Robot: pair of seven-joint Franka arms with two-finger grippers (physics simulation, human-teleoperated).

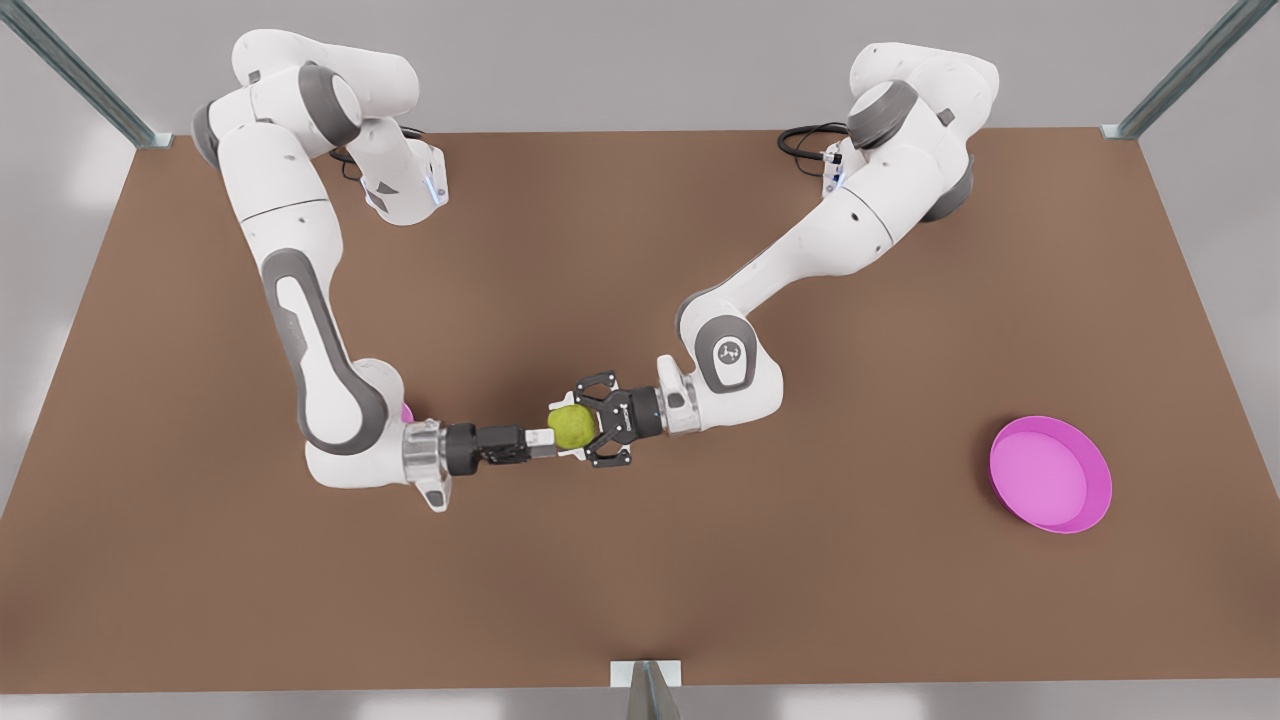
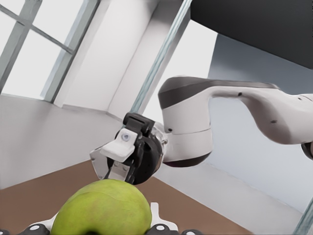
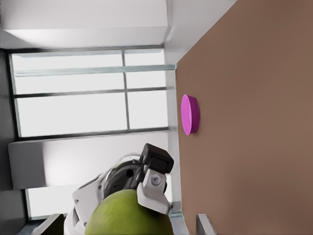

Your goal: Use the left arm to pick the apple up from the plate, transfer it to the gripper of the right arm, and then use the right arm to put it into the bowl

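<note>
The yellow-green apple (image 1: 571, 427) hangs above the middle of the table, with my left gripper (image 1: 558, 438) shut on it from the front view's right. My right gripper (image 1: 588, 428) faces it from the other side, open, its fingers spread above and below the apple's far side. In the left wrist view the apple (image 2: 100, 209) sits close up, with the right gripper (image 2: 113, 160) just beyond. The right wrist view has the apple (image 3: 128, 215) close up too. A sliver of the pink bowl (image 1: 406, 412) peeks from behind the right arm; only the bowl's edge shows. The pink plate (image 1: 1050, 474) stands at the front view's right.
The brown table (image 1: 640, 600) is mostly bare around both arms. Metal frame posts stand at its back corners (image 1: 150, 138) and a bracket (image 1: 646, 675) sits at its near edge. The plate lies well away from both grippers.
</note>
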